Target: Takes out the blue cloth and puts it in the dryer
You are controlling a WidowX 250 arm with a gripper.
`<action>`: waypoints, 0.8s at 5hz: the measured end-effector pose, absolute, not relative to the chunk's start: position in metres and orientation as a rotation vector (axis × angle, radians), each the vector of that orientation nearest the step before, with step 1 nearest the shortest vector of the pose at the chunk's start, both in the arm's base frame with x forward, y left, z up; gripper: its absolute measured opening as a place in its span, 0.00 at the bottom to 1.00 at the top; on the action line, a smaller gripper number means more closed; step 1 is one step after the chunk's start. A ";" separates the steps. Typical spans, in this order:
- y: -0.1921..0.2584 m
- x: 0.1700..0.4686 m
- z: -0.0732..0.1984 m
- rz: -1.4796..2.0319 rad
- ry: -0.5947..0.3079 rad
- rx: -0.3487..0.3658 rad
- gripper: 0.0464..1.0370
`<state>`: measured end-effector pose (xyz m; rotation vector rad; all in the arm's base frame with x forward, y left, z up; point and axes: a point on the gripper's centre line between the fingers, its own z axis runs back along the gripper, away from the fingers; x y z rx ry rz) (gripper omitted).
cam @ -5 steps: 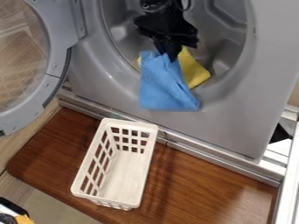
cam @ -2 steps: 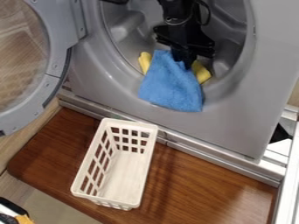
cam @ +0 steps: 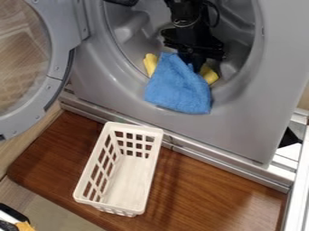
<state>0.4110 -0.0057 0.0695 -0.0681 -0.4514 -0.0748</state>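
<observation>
Black robot arm (cam: 186, 19) at the top edge, tool (cam: 195, 64) angled downward

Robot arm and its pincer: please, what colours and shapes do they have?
The arm is black, with a paler ring at one round joint. A thin black cable loops beside it. The pincer is black too, wide above, narrower below.

From my station, I see plain blue on the cloth (cam: 178, 88) at one o'clock, yellow on the cloth behind (cam: 210, 76), black on my tool (cam: 194, 64), silvery grey on the dryer (cam: 241, 122), white latticework on the seven-o'clock basket (cam: 136, 128), and streaky reddish-brown grain across the table (cam: 217, 185) at five.
</observation>
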 end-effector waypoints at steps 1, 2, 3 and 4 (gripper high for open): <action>-0.001 0.404 0.062 -0.046 -0.429 -0.087 0.46; 0.000 0.401 0.058 -0.046 -0.422 -0.082 0.77; 0.000 0.398 0.055 -0.040 -0.415 -0.083 0.97; -0.001 0.397 0.060 -0.039 -0.426 -0.085 0.97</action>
